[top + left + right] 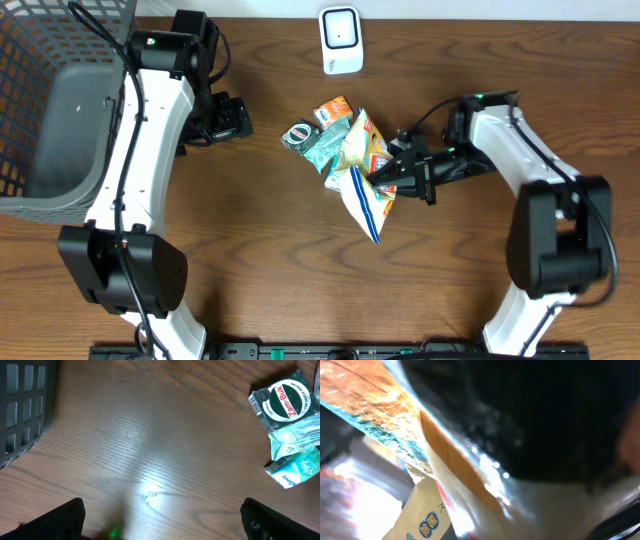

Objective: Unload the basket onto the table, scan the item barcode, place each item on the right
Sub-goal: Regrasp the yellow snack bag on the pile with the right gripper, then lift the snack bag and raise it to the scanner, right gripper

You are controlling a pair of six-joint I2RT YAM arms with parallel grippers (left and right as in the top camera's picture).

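- Snack bag [362,200], white with a blue lower end, is held in the air above the wooden surface [260,270]. It hangs above the right side of a small heap of packets and runs toward the near edge.
- Your right pincer [378,179] comes in from the right with its jaws closed tight on the snack bag's right edge.
- Your right wrist view is filled with crumpled wrapper foil [375,405], orange and silver. It is too close and too blurred for you to tell one packet from another.
- Left of the snack bag, below it, lie a teal packet [325,150] and an orange packet [335,107]. A green-and-white Zam-Buk sachet [299,134] is at the heap's left end.
- Your left pincer [238,120] hangs over bare wood to the left of the heap, clear of the Zam-Buk sachet. It is spread fully wide and grips nothing, with its dark fingers [60,520] showing at the two lower corners of the left wrist view.
- The white barcode scanner [340,40] stands at the far edge, beyond the heap and well apart from it.
- A grey plastic basket [30,60] fills the far left corner.
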